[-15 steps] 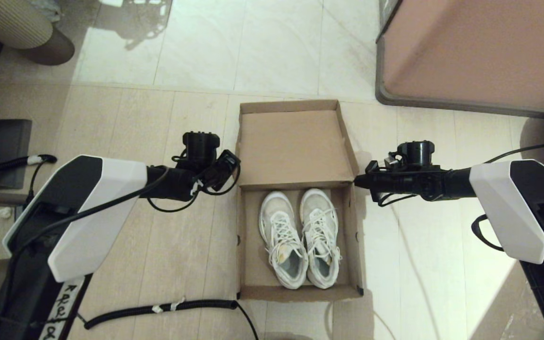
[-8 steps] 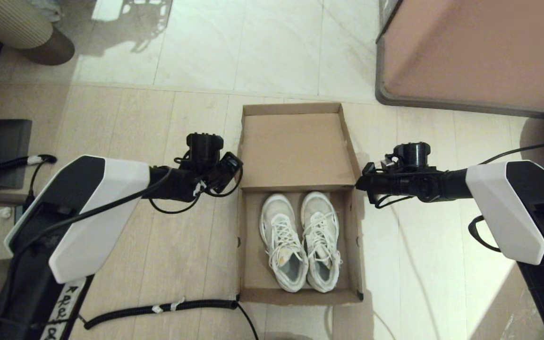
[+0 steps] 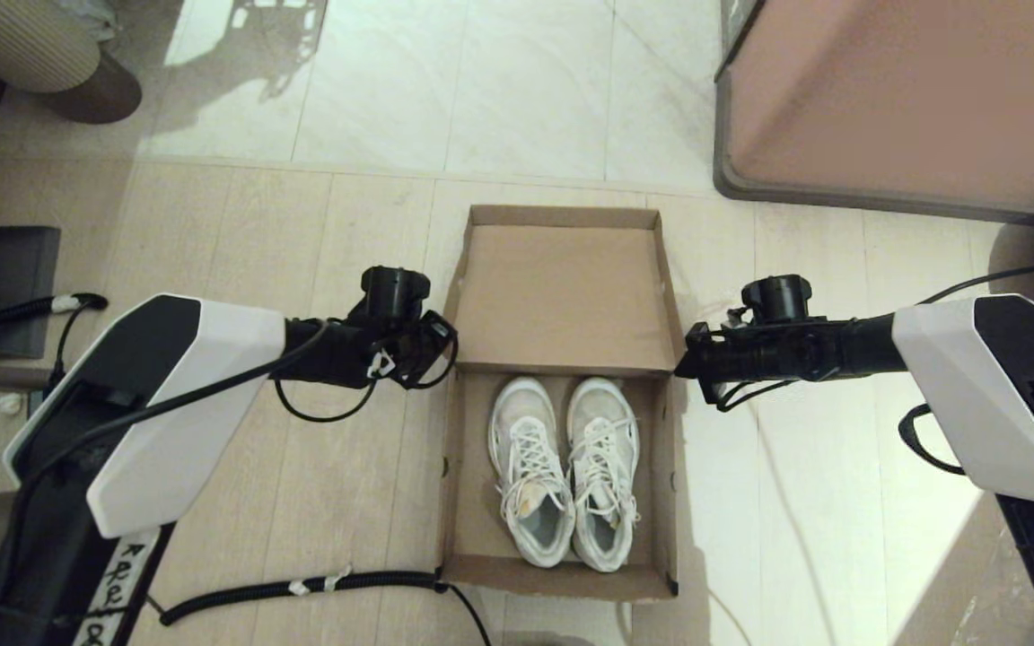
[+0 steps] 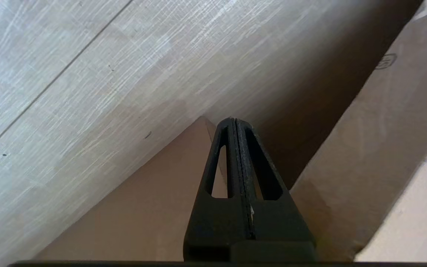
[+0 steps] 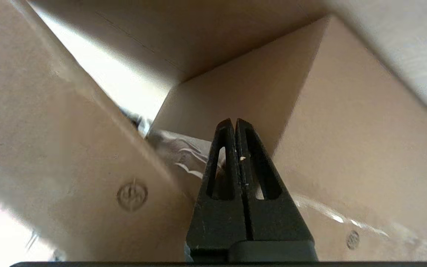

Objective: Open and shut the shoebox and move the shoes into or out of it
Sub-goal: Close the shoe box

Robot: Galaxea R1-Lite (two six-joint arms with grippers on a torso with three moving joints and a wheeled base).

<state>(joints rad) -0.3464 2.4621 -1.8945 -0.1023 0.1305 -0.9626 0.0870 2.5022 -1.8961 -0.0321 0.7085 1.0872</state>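
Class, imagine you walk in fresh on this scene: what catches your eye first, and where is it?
First, the white shoes, side by side in the near half of the open brown shoebox on the floor, its lid folded back behind them. Next, the two arms flanking it: the left gripper and right gripper, both shut, reach in at the hinge corners.

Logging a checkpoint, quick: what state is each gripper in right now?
Left gripper: shut, holding nothing, at the shoebox lid's left edge.
Right gripper: shut, holding nothing, at the lid's right edge.
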